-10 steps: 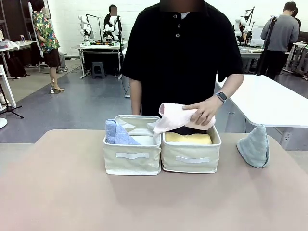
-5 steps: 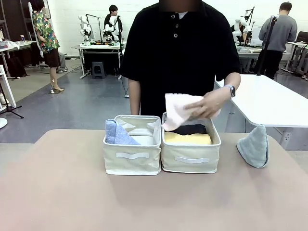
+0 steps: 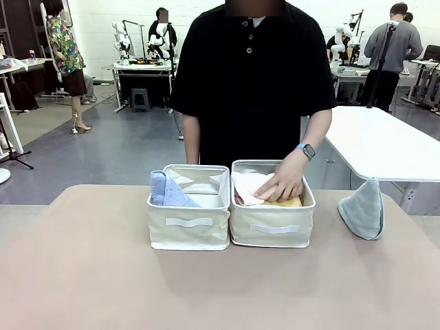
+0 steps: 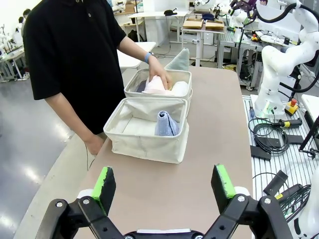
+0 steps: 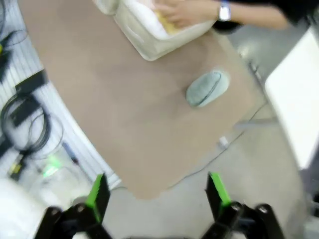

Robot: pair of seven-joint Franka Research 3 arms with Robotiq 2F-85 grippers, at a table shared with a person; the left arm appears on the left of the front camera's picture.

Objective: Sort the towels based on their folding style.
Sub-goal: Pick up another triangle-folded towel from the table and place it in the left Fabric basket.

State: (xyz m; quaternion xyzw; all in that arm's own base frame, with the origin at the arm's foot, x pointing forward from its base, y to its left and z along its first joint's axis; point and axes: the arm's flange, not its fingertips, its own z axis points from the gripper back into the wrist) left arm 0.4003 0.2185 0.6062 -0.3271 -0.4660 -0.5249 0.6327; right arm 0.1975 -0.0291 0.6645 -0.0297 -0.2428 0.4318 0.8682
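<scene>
Left claw [image 4: 164,181] & right claw [image 5: 157,191] both apart; pink rolled terry towel [image 3: 249,185] in ctr-right cream fabric basket [image 3: 271,227] under person's hand [image 3: 282,184]; grey-green cone-folded terry towel [image 3: 362,210], frame right on table [image 3: 82,275], could collapse if pinched off-centre.

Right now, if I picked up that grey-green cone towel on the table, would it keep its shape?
Probably not. The grey-green cone towel looks like soft terry, so it would likely squash and sag where pinched. It stands upright on a broad base on the table, so a low push should slide it, not roll it; a high push may tip it.
</scene>
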